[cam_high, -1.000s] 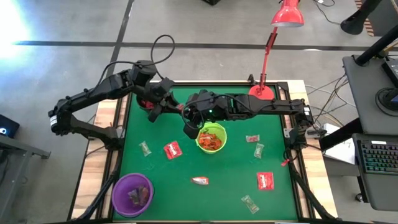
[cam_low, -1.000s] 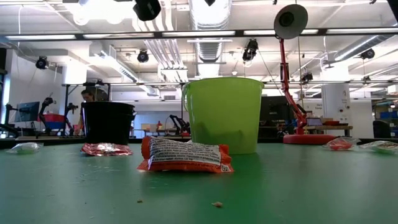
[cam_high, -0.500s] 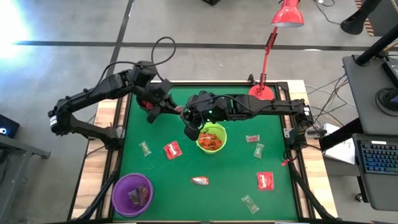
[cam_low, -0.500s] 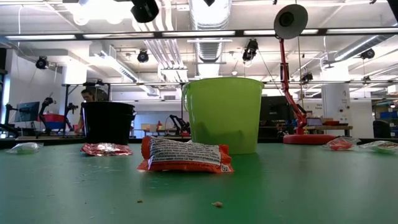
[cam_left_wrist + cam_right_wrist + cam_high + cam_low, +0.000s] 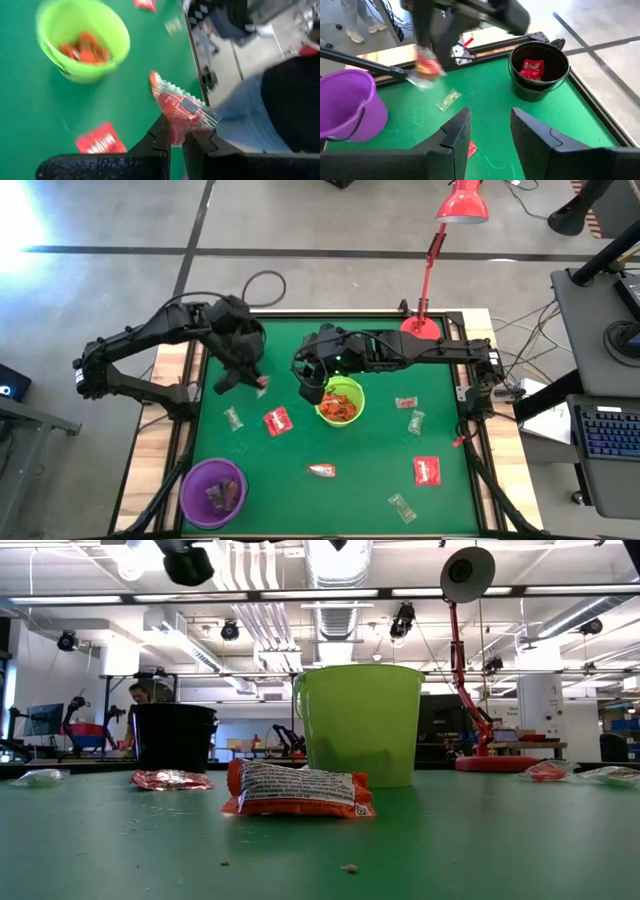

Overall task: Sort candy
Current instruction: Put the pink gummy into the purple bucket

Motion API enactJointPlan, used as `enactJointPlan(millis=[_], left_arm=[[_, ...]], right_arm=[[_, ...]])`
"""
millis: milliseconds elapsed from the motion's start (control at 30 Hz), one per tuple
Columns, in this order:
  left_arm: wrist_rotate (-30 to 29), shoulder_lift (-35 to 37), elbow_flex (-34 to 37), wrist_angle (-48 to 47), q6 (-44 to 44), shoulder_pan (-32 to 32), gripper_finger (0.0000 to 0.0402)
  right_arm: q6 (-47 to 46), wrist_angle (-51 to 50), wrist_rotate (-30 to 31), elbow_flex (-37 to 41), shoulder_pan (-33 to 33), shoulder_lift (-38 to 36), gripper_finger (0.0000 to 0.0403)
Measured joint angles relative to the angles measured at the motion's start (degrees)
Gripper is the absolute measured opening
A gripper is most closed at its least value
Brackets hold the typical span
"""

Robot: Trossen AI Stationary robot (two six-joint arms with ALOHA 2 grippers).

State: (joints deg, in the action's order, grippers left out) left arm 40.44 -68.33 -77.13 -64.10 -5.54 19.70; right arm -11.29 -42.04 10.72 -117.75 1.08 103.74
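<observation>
Green table (image 5: 380,470): carries three bowls and scattered candy.
Right arm: reaches across the far half; right gripper (image 5: 307,392) hangs beside the lime bowl, fingers parted, nothing between them.
Left arm: left gripper (image 5: 247,380) is over the table's left side, pinched onto a clear-and-red candy (image 5: 182,111) held above the surface.
Purple bowl (image 5: 212,492): near left corner, wrappers inside.
Lime bowl (image 5: 340,401): mid-table, holding orange-red wrappers.
Black bowl (image 5: 538,70): far left corner, a red packet inside.
Loose candy: red packet (image 5: 277,421) beside the lime bowl, another (image 5: 427,470) near right; orange-red wrapper (image 5: 297,790) in front; pale twists (image 5: 233,418) at both sides.
</observation>
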Motion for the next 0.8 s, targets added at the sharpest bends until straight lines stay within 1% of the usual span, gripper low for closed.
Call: enactJointPlan(millis=[67, 200, 367, 533, 667, 800], left_arm=[[-1.15, 0.28, 0.00, -2.49, 0.02, -2.01, 0.0005], [-5.29, 0.78, 0.22, -5.12, 1.82, -6.57, 0.0005], [-6.83, 1.15, 2.01, -6.99, 6.66, -11.16, 0.0005], [-6.94, 2.67, 5.66, -8.26, 13.99, -15.84, 0.0005], [-6.92, 4.30, 8.68, -8.47, 21.45, -20.50, 0.0005], [-6.90, 5.30, 10.10, -7.15, 29.87, -25.54, 0.0005]], right_arm=[[0.00, -0.95, 0.00, 0.00, 0.00, -0.02, 0.0132], [-0.04, -3.95, 0.01, 0.00, -0.37, -0.02, 0.0129], [-0.11, -7.77, 0.37, 0.00, -0.96, -0.09, 0.0129], [-0.16, -10.23, 0.38, 0.00, -1.22, -0.12, 0.0132], [-0.07, -11.79, 0.39, 0.00, -1.46, -0.13, 0.0130], [-0.03, -12.69, 0.38, 0.00, -1.76, -0.13, 0.0125]])
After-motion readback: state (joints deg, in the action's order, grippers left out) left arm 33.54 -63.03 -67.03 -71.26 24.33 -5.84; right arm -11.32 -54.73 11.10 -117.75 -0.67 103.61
